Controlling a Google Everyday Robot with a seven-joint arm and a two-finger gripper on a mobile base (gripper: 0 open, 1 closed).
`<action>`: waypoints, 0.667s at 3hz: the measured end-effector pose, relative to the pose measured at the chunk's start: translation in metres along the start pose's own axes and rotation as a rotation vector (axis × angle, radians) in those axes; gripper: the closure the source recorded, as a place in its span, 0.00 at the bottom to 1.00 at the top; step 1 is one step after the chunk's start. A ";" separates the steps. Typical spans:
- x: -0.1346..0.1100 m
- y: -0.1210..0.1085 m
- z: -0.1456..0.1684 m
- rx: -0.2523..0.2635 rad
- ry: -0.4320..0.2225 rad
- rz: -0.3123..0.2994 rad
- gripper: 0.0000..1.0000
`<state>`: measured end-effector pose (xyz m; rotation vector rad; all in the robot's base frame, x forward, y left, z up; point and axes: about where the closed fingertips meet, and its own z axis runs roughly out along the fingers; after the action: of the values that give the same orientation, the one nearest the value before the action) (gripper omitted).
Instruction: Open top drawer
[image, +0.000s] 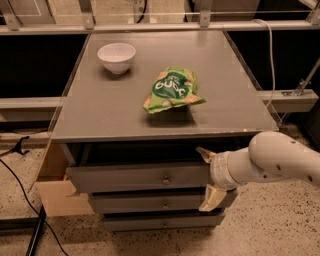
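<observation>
The end effector (207, 177) sits at the right end of the top drawer (135, 178). Its fingers are spread wide apart.

A bowl (116, 56) sits back left on the desk (100, 112), a snack bag (172, 90) near centre. Below, the hand (207, 177) is at the right end of the top drawer (135, 177).
</observation>
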<state>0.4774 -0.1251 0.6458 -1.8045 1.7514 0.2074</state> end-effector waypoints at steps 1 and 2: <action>0.004 -0.004 0.009 -0.022 0.027 -0.007 0.00; 0.008 -0.005 0.013 -0.064 0.064 0.010 0.00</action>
<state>0.4870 -0.1254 0.6333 -1.8667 1.8175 0.2140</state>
